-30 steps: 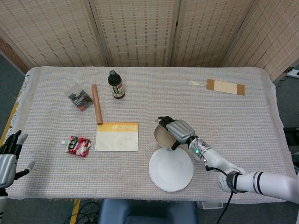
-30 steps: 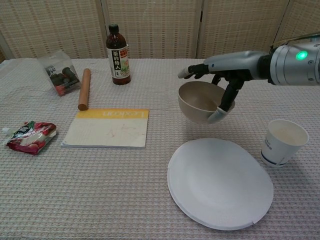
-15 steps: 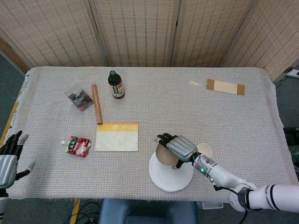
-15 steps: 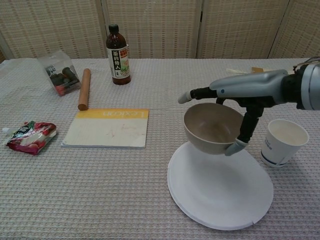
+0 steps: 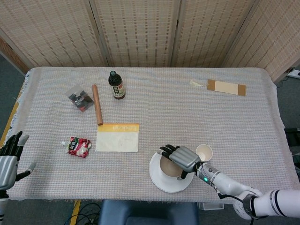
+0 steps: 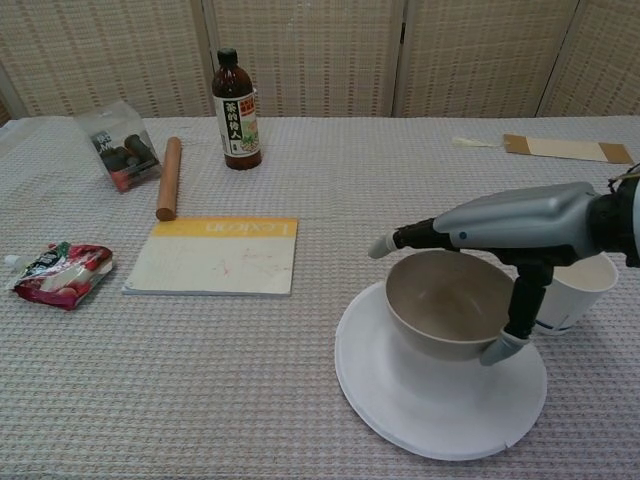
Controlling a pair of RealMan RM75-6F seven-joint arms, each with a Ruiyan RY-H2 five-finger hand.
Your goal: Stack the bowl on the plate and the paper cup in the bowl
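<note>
Holding the bowl (image 6: 448,318) over the plate (image 6: 400,410), I have my right hand (image 6: 505,225) clamped on its right rim, fingers (image 6: 400,240) stretched across the top and the thumb pressed against the outer wall. In the chest view the bowl sits upright, low in the frame right of centre, and its base looks to be on or just off the plate; I cannot tell for sure whether it touches. In the head view the bowl (image 5: 169,167) lies inside the plate's (image 5: 157,176) outline, a little toward its upper right, with the right hand (image 5: 183,159) covering its right side.

The cup (image 6: 572,292) is what the next move turns on. It stands upright just beside the bowl, to the right of it in both views, partly hidden behind my hand in the chest view; in the head view the cup (image 5: 204,152) is at the upper right of the plate, close to the wrist. So once I let go of the bowl, the cup lies only a short way to the right of the hand, mouth up, axis vertical. The right hand is by far the nearer one. The left hand (image 5: 9,157) hangs at the far lower left edge of the head view, off the table (image 5: 187,108), fingers spread and holding nothing.

My judgement: the bowl step is nearly done, and the cup is untouched.
</note>
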